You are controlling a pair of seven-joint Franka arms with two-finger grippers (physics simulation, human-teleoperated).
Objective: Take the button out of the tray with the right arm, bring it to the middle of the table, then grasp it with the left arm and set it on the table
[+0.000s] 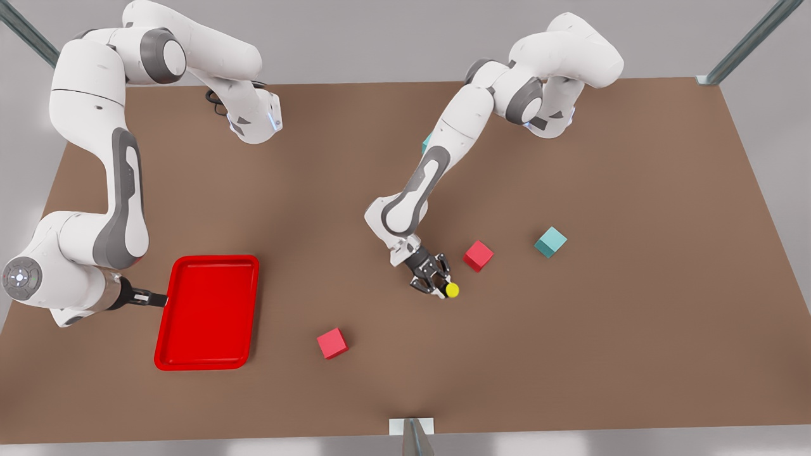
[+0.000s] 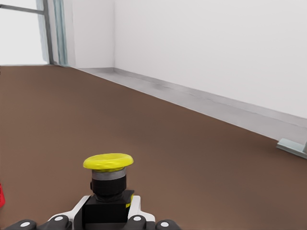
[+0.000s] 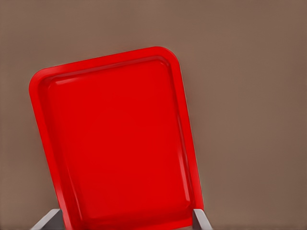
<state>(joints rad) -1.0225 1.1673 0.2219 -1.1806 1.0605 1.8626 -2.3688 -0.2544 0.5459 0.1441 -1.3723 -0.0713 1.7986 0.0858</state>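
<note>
The button (image 1: 451, 289), with a yellow cap and a dark body (image 2: 108, 184), sits between the fingers of my left gripper (image 1: 441, 286), which is shut on its boxy base near the middle of the table (image 1: 633, 316). The left wrist view shows it upright, low over the brown surface; I cannot tell whether it touches. The red tray (image 1: 209, 259) lies at the front view's left with nothing in it (image 3: 33, 91). My right gripper (image 1: 149, 296) hangs open at the tray's outer short edge, its fingertips (image 3: 48, 220) spread wide.
One red cube (image 1: 478, 255) lies just beyond the button, and another (image 1: 332, 342) nearer the front edge. A teal cube (image 1: 550, 242) sits further to the front view's right. A second teal cube (image 1: 427, 142) peeks from behind the left arm.
</note>
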